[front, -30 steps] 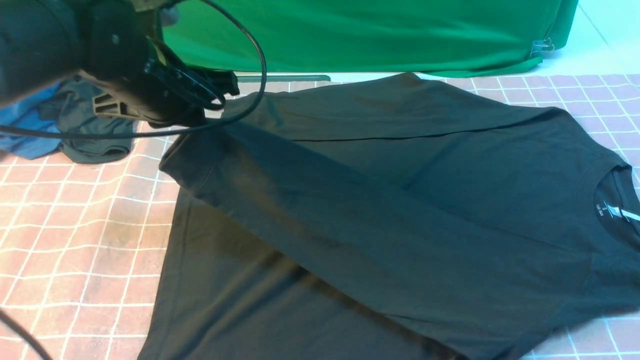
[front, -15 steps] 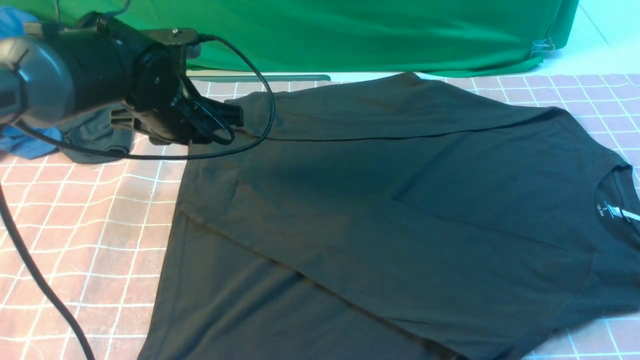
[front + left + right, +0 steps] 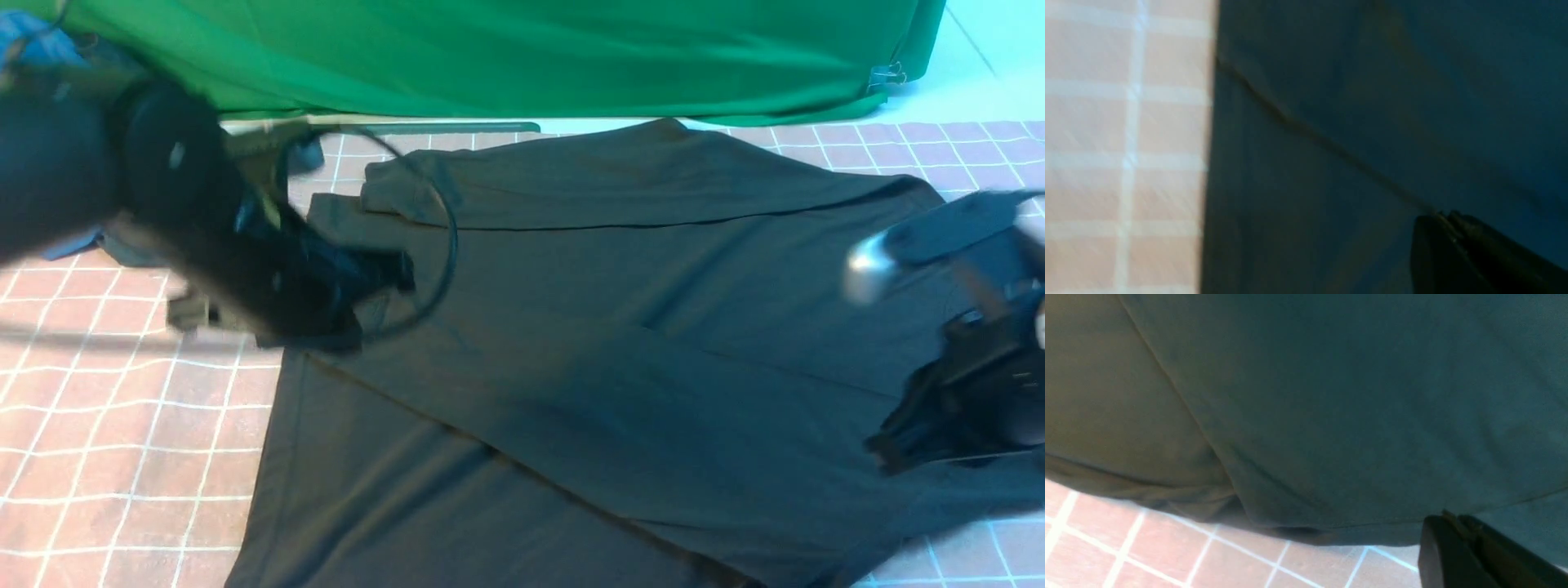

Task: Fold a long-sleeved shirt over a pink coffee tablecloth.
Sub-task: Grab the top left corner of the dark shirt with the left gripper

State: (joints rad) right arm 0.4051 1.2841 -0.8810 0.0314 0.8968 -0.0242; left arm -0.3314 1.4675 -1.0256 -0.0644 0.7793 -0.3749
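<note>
Left gripper (image 3: 1443,220): jaws pressed together, nothing seen between; shirt (image 3: 620,343) directly under tips, diagonal fold edge running up to them, bare tablecloth (image 3: 122,408) beside. Right gripper (image 3: 1449,520): jaws closed too, nothing held; shirt beneath, its edge near tips. Shirt spread flat on tablecloth.

The left arm (image 3: 98,171) reaches in from the far left, blurred, with the left tool (image 3: 384,273) pointing right, jaws pressed together. The right arm (image 3: 955,229) enters at the right edge, the right tool (image 3: 890,445) angled down and leftward, jaws apparently closed too.
</note>
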